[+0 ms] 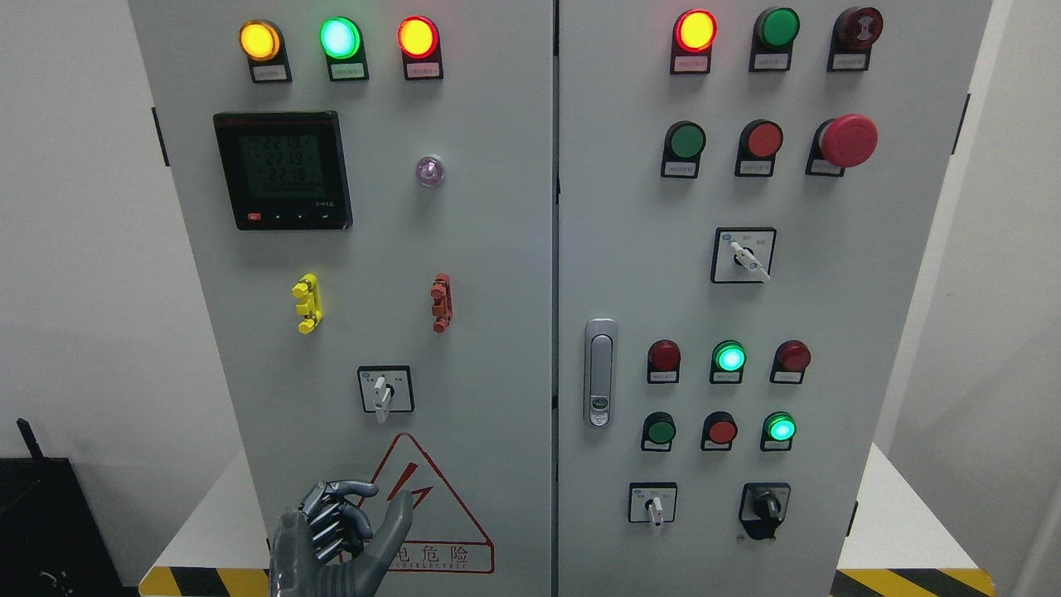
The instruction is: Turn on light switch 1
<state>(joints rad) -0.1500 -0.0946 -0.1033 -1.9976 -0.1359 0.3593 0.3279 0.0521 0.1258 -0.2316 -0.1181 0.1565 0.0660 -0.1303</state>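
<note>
- One robot hand shows: the left hand (336,539), dark grey metal with jointed fingers, rising from the bottom edge at lower left.
- Its fingers (331,514) are curled loosely toward the palm and the thumb (396,518) stands up and apart; nothing is held between them.
- The thumb tip lies over the red triangular warning sticker (431,518) on the lower part of the pale grey left cabinet door (489,249).
- The white-handled rotary switch on a square black-framed plate (384,391) sits on the same door, above the sticker's apex and well above the hand; hand and switch are apart.
- The switch handle's long axis runs vertical, its longer end pointing straight down past the plate's lower edge.
- Higher on this door: a yellow plastic clip (307,303), a red plastic clip (441,303), a black digital meter (283,170), and three lit round lamps, amber (259,41), green (340,37) and red (417,36).
- The right cabinet door (630,249) carries a silver latch handle (600,373), a red mushroom stop button (847,141) and further lamps and switches.
</note>
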